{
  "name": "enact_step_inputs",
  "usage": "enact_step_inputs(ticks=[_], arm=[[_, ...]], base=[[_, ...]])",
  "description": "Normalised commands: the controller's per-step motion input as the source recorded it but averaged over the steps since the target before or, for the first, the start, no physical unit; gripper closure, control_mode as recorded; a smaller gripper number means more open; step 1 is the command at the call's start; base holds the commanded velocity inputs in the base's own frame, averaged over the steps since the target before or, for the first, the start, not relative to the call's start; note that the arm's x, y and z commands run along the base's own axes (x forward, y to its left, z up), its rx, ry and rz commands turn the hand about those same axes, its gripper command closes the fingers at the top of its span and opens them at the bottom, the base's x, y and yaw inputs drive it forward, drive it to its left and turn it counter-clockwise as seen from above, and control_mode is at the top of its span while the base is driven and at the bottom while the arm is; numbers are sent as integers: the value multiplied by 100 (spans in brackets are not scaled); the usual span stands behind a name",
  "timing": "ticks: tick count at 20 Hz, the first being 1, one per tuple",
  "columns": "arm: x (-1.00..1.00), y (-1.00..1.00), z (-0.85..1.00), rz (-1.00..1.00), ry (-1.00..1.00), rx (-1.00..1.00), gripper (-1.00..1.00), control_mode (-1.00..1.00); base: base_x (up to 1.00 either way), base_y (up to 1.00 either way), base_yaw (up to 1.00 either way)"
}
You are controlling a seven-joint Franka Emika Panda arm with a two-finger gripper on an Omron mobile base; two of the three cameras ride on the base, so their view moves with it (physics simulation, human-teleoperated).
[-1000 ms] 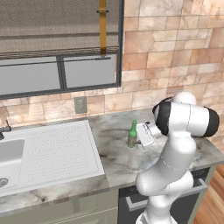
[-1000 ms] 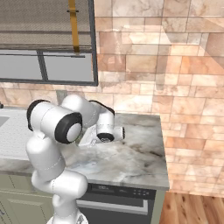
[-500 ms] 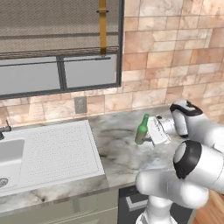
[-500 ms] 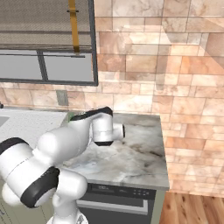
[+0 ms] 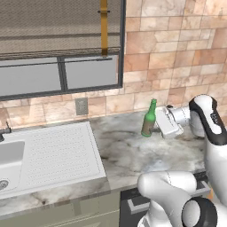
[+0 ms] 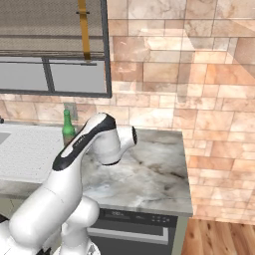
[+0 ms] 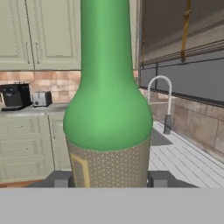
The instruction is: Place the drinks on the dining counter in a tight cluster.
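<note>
The green bottle (image 5: 149, 119) stood upright between the pincer's (image 5: 156, 127) fingers (image 7: 159, 179), pinched low on its body (neck pointing up), above the marble surface (image 5: 133, 155) beside the sink; the dining counter lay elsewhere.

Dark green glass bottle (image 5: 149, 119): in the hand view its neck and shoulder render bright, flat green (image 7: 107, 87); below the shoulder, a tan label with fine honeycomb speckle and a yellow vertical panel at its left edge.

Counter (image 5: 133, 155) under the bottle: grey-white marble, brown veining.

Sink (image 5: 48, 155), left of the bottle: white, ribbed drainboard.

Wall (image 5: 177, 48) behind the bottle: tan, pink and orange stone blocks, mottled.

Window frame (image 5: 62, 75), up-left of the bottle: dark grey; blind above it grey-brown weave with a mustard strap (image 5: 103, 26).

Cabinets (image 7: 39, 35) beyond the bottle in the hand view: pale grey-green.
</note>
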Motion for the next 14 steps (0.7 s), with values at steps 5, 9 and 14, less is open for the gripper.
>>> enact_step_inputs(ticks=[5, 9, 14], arm=[[-51, -3, 53, -1, 5, 0, 100, -100], [-19, 0, 46, -1, 0, 0, 100, -100], [0, 0, 5, -1, 0, 0, 100, -100]], base=[[0, 0, 0], [0, 0, 0], [0, 0, 0]])
